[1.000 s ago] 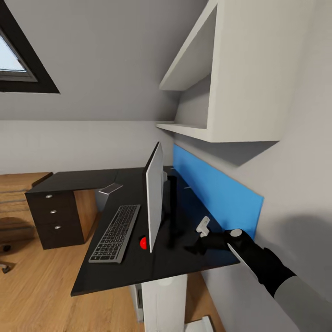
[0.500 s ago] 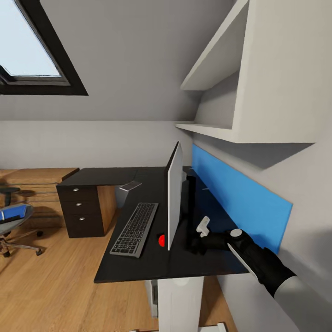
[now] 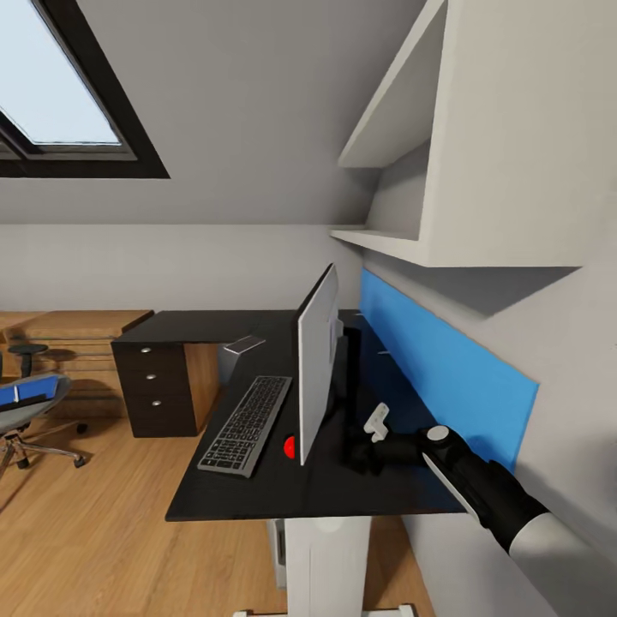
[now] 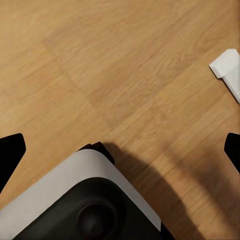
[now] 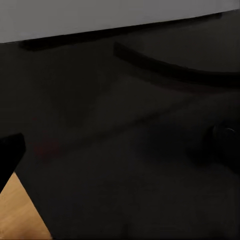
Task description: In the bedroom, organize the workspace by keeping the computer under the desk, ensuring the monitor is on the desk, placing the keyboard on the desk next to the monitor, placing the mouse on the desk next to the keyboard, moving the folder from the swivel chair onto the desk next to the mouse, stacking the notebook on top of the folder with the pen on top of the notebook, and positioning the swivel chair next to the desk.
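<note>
Head view had swung left, bringing the chair (image 3: 26,407) with the folder (image 3: 30,390) in; monitor (image 3: 315,364) and keyboard (image 3: 246,424) sat on the bench (image 3: 257,497); right end effector (image 3: 360,452) rested behind the monitor, grip unclear.

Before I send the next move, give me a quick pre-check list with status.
1. Monitor on the desk: ok.
2. Keyboard on the desk beside the monitor: ok.
3. Folder on the desk: not ok, it lies on the swivel chair, which stands away from the desk.
4. Mouse beside the keyboard: cannot tell.
5. Right end effector empty: cannot tell; it sits low over the desk behind the monitor.
6. Left end effector open: ok, above the wooden floor.
</note>
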You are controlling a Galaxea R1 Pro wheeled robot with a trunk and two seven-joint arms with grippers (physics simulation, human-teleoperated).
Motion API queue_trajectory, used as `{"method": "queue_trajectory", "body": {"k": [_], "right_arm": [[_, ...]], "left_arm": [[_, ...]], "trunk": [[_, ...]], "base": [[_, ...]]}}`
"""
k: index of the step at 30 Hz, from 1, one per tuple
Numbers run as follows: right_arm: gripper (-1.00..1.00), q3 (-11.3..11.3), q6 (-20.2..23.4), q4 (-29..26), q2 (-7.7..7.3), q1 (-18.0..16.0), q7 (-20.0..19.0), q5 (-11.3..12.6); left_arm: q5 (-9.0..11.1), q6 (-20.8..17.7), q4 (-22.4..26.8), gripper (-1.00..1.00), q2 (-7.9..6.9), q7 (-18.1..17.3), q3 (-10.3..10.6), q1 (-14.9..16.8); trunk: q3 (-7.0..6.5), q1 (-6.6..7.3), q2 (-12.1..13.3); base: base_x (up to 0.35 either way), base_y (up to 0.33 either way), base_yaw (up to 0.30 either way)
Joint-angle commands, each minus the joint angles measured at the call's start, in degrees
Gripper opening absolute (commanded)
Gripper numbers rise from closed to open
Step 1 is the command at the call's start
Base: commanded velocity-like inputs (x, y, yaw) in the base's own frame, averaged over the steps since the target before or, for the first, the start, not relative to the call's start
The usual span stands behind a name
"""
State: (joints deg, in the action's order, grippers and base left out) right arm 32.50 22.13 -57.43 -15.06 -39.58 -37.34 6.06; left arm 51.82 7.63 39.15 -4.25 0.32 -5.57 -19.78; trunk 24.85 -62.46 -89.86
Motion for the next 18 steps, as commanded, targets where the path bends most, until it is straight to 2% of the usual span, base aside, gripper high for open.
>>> {"method": "queue_trajectory", "body": {"k": [1, 2, 3, 7, 8, 9, 12, 18], "right_arm": [[1.00, 0.22, 0.62, -0.03, -0.06, -0.05, 0.11, 0.59], [1.00, 0.29, 0.87, 0.00, -0.08, -0.06, 0.09, 0.57], [1.00, 0.52, 3.60, 0.09, -0.12, -0.06, -0.02, 0.60], [1.00, 0.59, 4.95, 0.19, -0.13, -0.06, -0.67, 0.58], [1.00, 0.65, 5.91, 0.30, -0.14, -0.06, -1.87, 0.21], [1.00, 0.65, 6.20, 0.43, -0.15, -0.06, -2.15, -0.71], [1.00, 0.64, 6.24, 0.46, -0.15, -0.06, -2.20, -0.86], [1.00, 0.64, 6.26, 0.48, -0.15, -0.06, -2.24, -0.96]], "left_arm": [[0.59, 0.11, 0.07, 1.00, -0.02, 0.00, 0.11, -0.02], [0.62, 0.09, 0.05, 1.00, -0.03, -0.03, 0.11, -0.01], [0.68, 0.06, -0.01, 1.00, -0.03, -0.11, 0.02, -0.03], [0.77, 0.09, -0.03, 1.00, -0.03, -0.05, -0.08, -0.03], [0.86, 0.10, -0.14, 1.00, -0.04, 0.06, -0.16, -0.03], [1.03, 0.09, -0.30, 1.00, -0.05, 0.09, -0.22, -0.03], [1.07, -0.05, -0.41, 1.00, -0.05, 0.06, -0.24, -0.02], [1.09, 0.16, -0.53, 1.00, 0.02, 0.19, -0.24, -0.03]], "trunk": [[0.06, 0.00, -0.03], [0.06, 0.00, -0.03], [0.06, 0.00, -0.03], [0.06, 0.00, -0.03], [0.06, 0.00, -0.03], [0.06, 0.00, -0.03], [0.06, 0.00, -0.03], [0.06, 0.00, -0.03]], "base": [[0.000, -0.033, 0.003], [0.000, -0.026, 0.003], [0.075, -0.027, 0.001], [0.172, -0.065, 0.001], [0.302, -0.139, 0.000], [0.141, -0.055, 0.000], [0.087, -0.034, 0.000], [0.003, -0.138, 0.168]]}}
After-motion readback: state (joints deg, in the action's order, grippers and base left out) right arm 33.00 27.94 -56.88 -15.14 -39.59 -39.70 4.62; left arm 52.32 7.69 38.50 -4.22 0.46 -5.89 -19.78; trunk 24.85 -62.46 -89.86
